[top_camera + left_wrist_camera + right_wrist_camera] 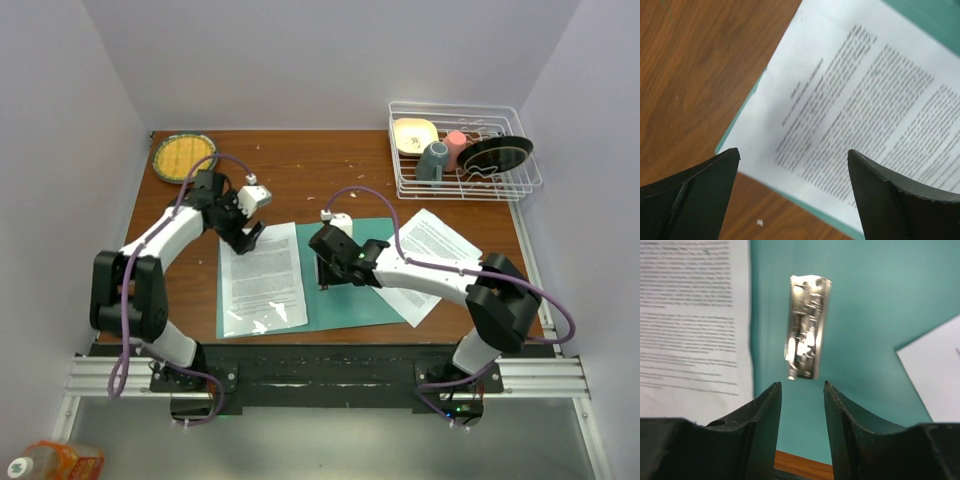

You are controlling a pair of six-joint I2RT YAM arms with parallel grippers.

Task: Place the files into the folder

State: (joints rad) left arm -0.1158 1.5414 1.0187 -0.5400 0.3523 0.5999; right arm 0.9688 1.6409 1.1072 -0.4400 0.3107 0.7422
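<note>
The folder (342, 306) lies open at the middle of the surface (300, 180), its near edge close to the surface's front edge. One printed sheet (262, 280) covers its left half. A second sheet (440, 240) overlaps its right edge at a slant.

There is open room behind the folder, up to the dish rack (465, 150) and the yellow plate (182, 156).

My left fingers (250, 238) hang released and spread wide over the sheet's far-left corner. The left wrist view shows a thin teal margin there.

My right fingers (322, 272) are narrowly parted and hold nothing. The right wrist view shows the shiny metal clip (807, 335) just ahead of them.
</note>
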